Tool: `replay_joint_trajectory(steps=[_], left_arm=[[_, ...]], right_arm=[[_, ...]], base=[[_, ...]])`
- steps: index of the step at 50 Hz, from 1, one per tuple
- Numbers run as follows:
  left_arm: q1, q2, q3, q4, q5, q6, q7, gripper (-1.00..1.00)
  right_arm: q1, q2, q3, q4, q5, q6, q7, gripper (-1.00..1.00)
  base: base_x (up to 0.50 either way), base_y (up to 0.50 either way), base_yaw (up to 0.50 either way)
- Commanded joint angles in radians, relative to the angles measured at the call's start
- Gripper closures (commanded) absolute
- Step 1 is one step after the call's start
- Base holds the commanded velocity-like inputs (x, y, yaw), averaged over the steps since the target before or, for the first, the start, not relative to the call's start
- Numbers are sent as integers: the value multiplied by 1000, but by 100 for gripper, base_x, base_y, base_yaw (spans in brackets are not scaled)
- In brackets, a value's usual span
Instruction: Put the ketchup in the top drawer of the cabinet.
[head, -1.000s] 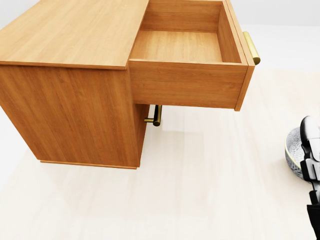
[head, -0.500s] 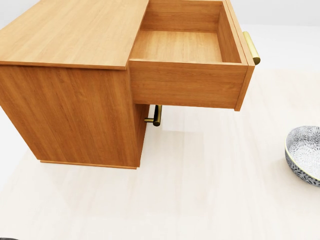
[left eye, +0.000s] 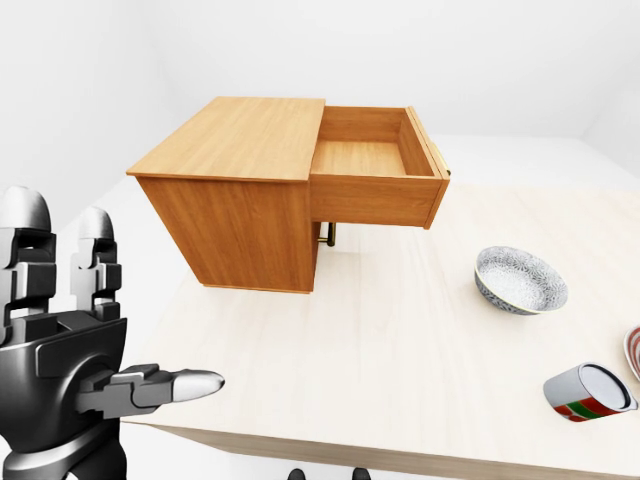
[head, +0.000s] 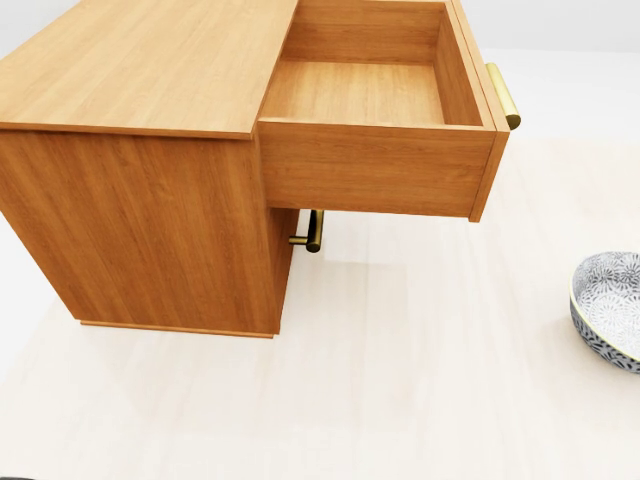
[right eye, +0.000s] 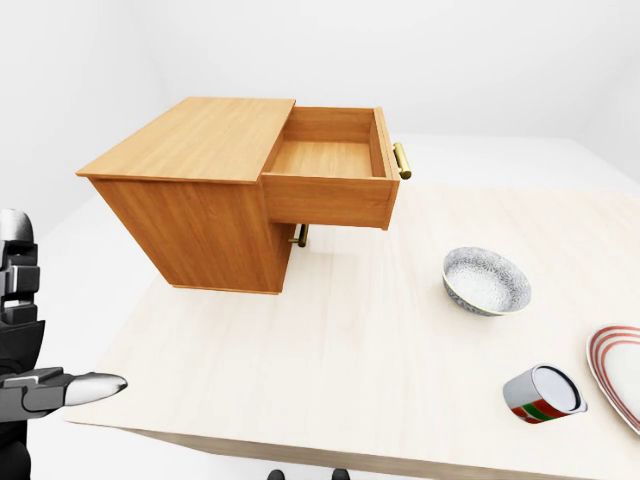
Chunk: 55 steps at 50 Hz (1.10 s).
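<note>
Left hand (left eye: 75, 350) was up at 8 o'clock of the left-eye view, fingers spread and holding nothing, cabinet (left eye: 250, 190) at 12 with its top drawer (left eye: 375, 170) pulled out, bowl (left eye: 520, 281) at 3, and no ketchup I could spot on the worktop (left eye: 380, 370).

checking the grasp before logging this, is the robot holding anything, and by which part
Nothing is held. The left hand stands open at the left edge of the left-eye view, fingers spread and empty. The right hand is out of view.
</note>
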Motion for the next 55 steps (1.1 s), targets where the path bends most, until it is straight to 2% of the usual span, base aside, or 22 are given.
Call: replay_joint_trajectory(steps=[1, 3, 16, 20, 22, 31, 34, 46, 55], left_arm=[[-4, 4, 12, -7, -10, 0, 3, -100], [-2, 1, 9, -2, -5, 0, 0, -100], [1, -3, -8, 4, 12, 0, 0, -100], [-8, 3, -5, 14, 11, 0, 5, -100], [-7, 3, -1, 17, 7, 0, 4, -100], [-10, 5, -14, 20, 17, 0, 10, -100], [-9, 9, 2, 5, -1, 0, 12, -100], [-6, 4, 2, 7, 2, 0, 8, -100], [-11, 8, -6, 22, 11, 0, 13, -100]], right_arm=[[-114, -96, 0, 8, -190, 0, 234, -100], [-128, -113, 0, -1, -282, 0, 305, -100], [-197, -229, 0, 40, -1099, 0, 305, -100], [-229, -225, 0, 58, -1338, 0, 305, -100], [-241, -214, 0, 65, -1408, 0, 305, -100], [-205, -178, 0, 121, -1421, 0, 305, -100], [-206, -133, 0, 133, -1440, 0, 305, -100], [-176, -38, 0, 207, -1498, 0, 305, -100], [-152, -25, 0, 224, -1479, 0, 305, -100]], base=[[0, 0, 0], [0, 0, 0], [0, 0, 0], [0, 0, 0], [0, 0, 0], [0, 0, 0], [0, 0, 0], [0, 0, 0], [0, 0, 0]])
